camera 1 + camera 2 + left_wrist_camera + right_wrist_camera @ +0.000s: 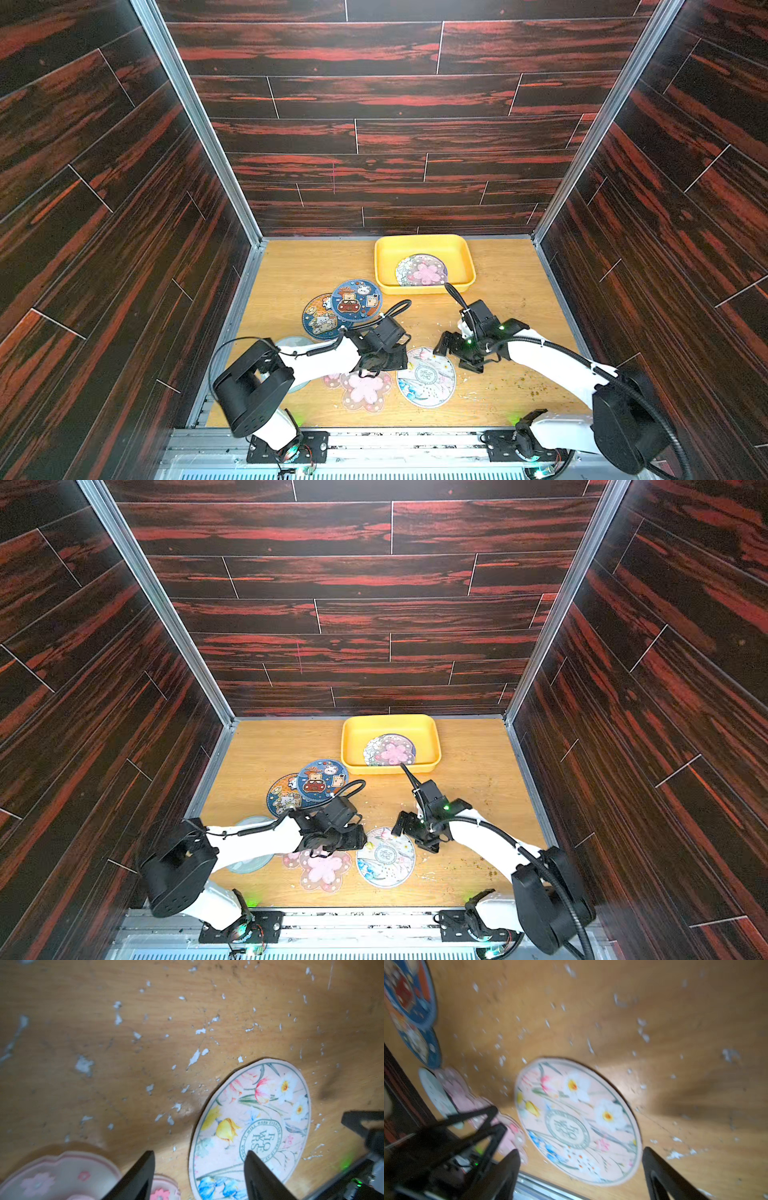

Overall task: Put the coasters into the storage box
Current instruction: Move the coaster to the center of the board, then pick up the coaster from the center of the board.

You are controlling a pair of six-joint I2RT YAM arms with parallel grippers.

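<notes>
Storage box: I see the yellow storage box (381, 266) (347, 746) at the far edge of the worktop (291, 266), right of centre.
In the box: a pink blossom coaster (424, 272) (393, 752) lies on top of round printed ones. I cannot count those underneath.
Blue coasters: two cartoon-animal discs overlap on the worktop left of the box. The farther disc (356, 300) (322, 780) lies partly over the nearer disc (319, 319) (284, 799).
Grey-green coaster: the grey-green coaster (293, 343) (248, 825) is near the left edge, mostly hidden under my left arm.
Pink blossoms: a large translucent blossom (365, 391) (322, 871) is near the front edge, with a smaller blossom (332, 380) touching its left side.
Floral coaster: the white floral disc (426, 379) (386, 859) (255, 1118) (577, 1120) lies flat, just right of the large blossom.
Left end effector: the left end effector (386, 360) (349, 839) (200, 1152) is spread and holds nothing. One finger is over the floral coaster, the other beside the large blossom. I cannot tell whether it touches anything.
Right end effector: the right end effector (446, 347) (401, 823) (581, 1151) is spread wide and empty above the floral coaster's far right edge. Its wrist view is blurred.
Worktop surface: white flecks (199, 1031) are scattered across the wood.
</notes>
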